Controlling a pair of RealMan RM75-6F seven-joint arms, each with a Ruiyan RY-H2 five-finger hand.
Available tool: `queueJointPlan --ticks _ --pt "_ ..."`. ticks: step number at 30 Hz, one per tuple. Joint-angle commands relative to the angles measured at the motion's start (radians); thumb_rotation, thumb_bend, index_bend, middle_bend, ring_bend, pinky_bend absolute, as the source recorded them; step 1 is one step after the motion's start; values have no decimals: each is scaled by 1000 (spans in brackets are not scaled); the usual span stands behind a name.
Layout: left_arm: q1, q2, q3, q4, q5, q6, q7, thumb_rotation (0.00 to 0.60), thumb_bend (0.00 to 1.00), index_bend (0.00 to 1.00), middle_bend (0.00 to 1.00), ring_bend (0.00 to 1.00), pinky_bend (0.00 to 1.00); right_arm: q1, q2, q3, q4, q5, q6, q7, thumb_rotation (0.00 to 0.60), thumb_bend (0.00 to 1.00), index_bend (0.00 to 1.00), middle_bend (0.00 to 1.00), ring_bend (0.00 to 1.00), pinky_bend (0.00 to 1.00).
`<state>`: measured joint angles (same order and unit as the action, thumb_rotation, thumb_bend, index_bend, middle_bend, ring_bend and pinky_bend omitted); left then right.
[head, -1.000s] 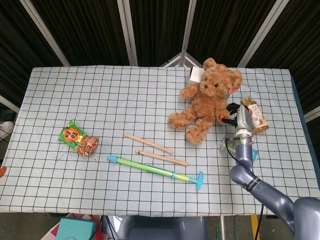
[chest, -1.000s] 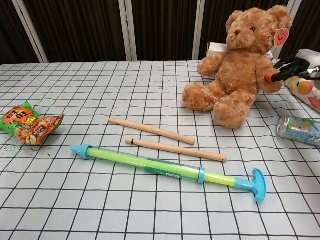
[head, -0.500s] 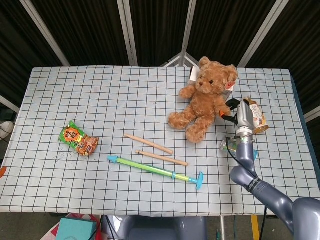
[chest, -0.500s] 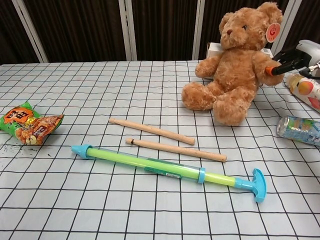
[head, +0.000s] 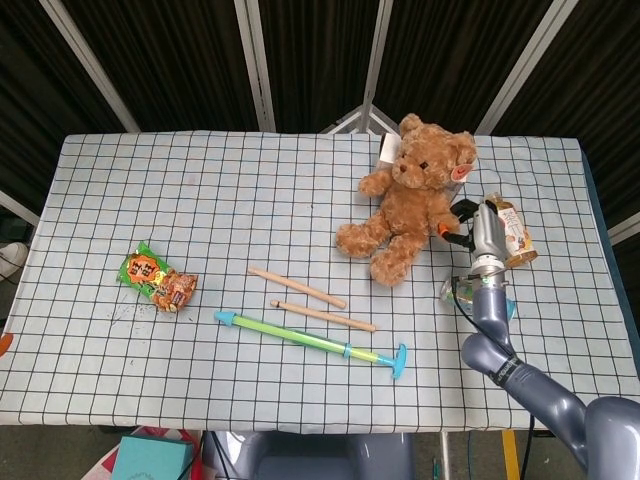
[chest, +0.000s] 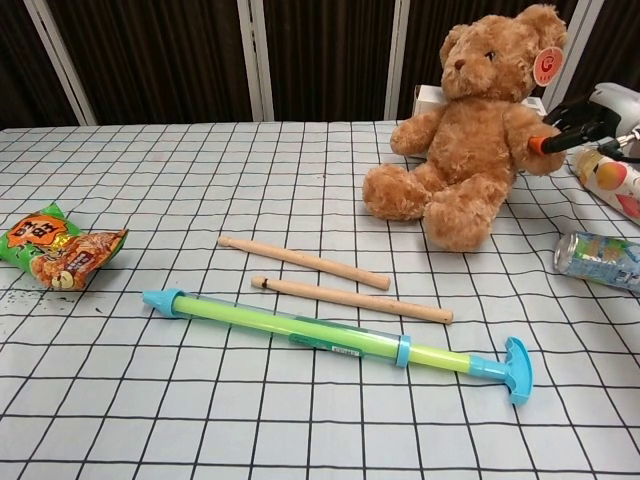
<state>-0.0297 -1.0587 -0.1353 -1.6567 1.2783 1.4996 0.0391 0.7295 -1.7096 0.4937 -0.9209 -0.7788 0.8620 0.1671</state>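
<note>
A brown teddy bear (head: 410, 205) sits upright at the table's back right, a round tag on its ear. My right hand (head: 470, 225) is at the bear's side and pinches the bear's arm with its orange-tipped fingers (chest: 545, 142). The chest view shows the same bear (chest: 480, 140) and the same right hand (chest: 582, 115) at the right edge. Neither view shows my left hand.
A bottle (head: 510, 232) lies just right of the hand, and a can (chest: 598, 258) lies on its side nearer me. Two wooden sticks (head: 297, 287) (head: 322, 316) and a green-blue pump toy (head: 310, 342) lie mid-table. Left is a snack bag (head: 155, 278); behind the bear, a white box (chest: 432, 98).
The bear has tilted a little while sitting upright, shifting slightly left and back. My right hand stayed at about the same height, at the bear's arm.
</note>
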Motion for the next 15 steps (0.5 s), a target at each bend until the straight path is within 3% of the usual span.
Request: queueJointPlan --ticks 1,15 --pt "0 0 0 0 0 0 -1 600 310 184 0 0 118 -3 -5 -2 7 4 -7 -3 600 459 582 564 455 0" --pt "1 2 -3 2 -5 0 -8 600 310 183 0 0 118 1 -3 17 -2 -15 5 0 600 459 582 565 456 0"
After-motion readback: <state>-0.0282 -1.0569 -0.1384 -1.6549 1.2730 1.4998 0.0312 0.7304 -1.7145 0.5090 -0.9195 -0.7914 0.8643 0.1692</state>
